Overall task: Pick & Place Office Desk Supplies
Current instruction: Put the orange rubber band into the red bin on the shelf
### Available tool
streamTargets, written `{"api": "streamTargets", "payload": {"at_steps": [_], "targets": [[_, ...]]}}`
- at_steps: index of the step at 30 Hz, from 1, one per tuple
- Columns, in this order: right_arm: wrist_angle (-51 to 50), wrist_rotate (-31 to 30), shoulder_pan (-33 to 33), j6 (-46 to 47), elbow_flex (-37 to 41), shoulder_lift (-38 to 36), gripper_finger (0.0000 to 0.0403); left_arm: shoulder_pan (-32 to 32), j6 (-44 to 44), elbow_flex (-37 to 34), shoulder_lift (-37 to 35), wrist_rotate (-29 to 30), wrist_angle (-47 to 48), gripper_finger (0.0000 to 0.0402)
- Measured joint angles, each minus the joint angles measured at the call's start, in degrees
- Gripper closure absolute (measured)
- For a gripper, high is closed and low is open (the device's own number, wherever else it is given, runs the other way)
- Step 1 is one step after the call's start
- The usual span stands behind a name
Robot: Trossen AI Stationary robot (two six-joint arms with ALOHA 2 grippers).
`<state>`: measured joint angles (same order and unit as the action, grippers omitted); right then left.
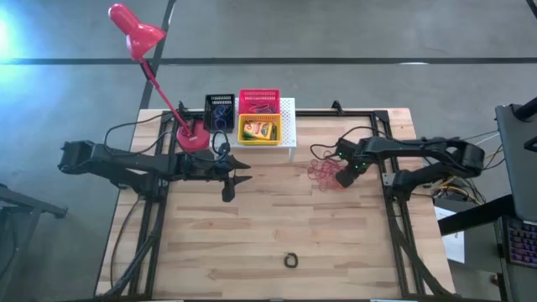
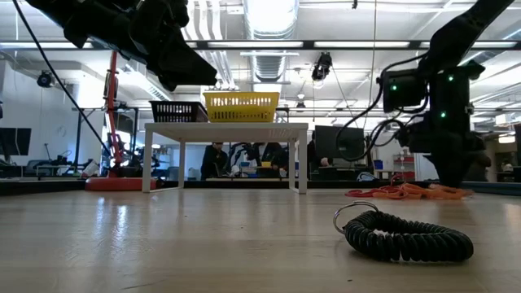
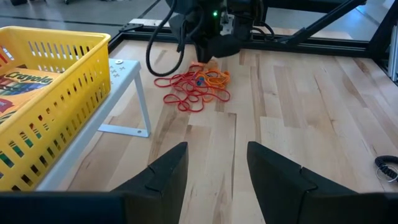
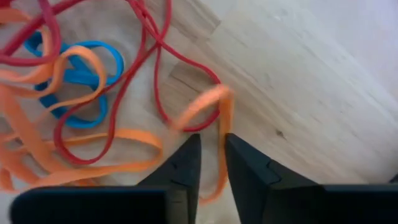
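Closest to the near edge of the pale wood-plank tabletop (image 1: 252, 243) lies a black coiled ring (image 2: 407, 237), a springy spiral cord with a thin metal loop at one end, well apart from both arms.

Farther in, the left pincer (image 3: 214, 171) hangs above bare planks just in front of the stand, its two dark wedge-shaped fingers spread with nothing between them.

To the right, the right pincer (image 4: 211, 165) is down at the pile of rubber bands (image 1: 323, 174). Its fingers (image 4: 183, 168) are drawn nearly together, with an orange band (image 4: 214, 102) running into the narrow gap; that band is blurred, so I cannot tell for sure whether it is pinched. The bands are thin red and orange loops tangled flat on the wood, with a blue band (image 4: 84, 87) knotted among them. From the low view the pile is only a red and orange streak, partly hidden behind the arm.

At the far edge stands the white perforated metal stand (image 1: 288, 126), carrying three mesh baskets: the yellow basket (image 1: 260, 130) holds a crayon box (image 3: 22, 87), partly cut off by the basket wall; behind it the red basket (image 1: 258, 101); beside them the black basket (image 1: 220, 111), whose contents are too small to make out. The red desk lamp (image 1: 138, 33) stands at the far left.
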<state>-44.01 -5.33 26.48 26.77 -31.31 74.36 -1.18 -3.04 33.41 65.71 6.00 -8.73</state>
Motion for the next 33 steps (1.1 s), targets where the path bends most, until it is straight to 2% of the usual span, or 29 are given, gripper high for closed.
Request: {"api": "streamTargets", "payload": {"at_steps": [5,7,15,18,22,25,28,33], "targets": [[0.0,-0.8,0.0,-0.1,-0.4,1.4,0.0387,0.0,0.0,0.0,0.0,0.0,0.0,0.0231],[-0.3,0.4,0.0,-0.6,-0.9,0.8,0.0392,0.0,0.0,0.0,0.0,0.0,0.0,0.0231],[-0.3,15.0,-0.9,1.2,-10.0,-6.0,0.0395,0.0,0.0,0.0,0.0,0.0,0.0,0.0231],[-0.4,18.1,-2.1,2.5,-14.1,-7.1,0.0395,0.0,0.0,0.0,0.0,0.0,0.0,0.0231],[-3.3,17.9,-3.8,3.5,-16.4,-6.5,0.0394,0.0,0.0,0.0,0.0,0.0,0.0,0.0231],[-5.2,17.8,-4.3,6.2,-14.8,-4.9,0.0387,0.0,0.0,0.0,0.0,0.0,0.0,0.0231],[-5.0,16.2,-4.4,7.9,-11.7,-2.8,0.0362,0.0,0.0,0.0,0.0,0.0,0.0,0.0231],[-4.2,9.3,-4.5,9.3,-7.9,1.3,0.0305,0.0,0.0,0.0,0.0,0.0,0.0,0.0231]]}}
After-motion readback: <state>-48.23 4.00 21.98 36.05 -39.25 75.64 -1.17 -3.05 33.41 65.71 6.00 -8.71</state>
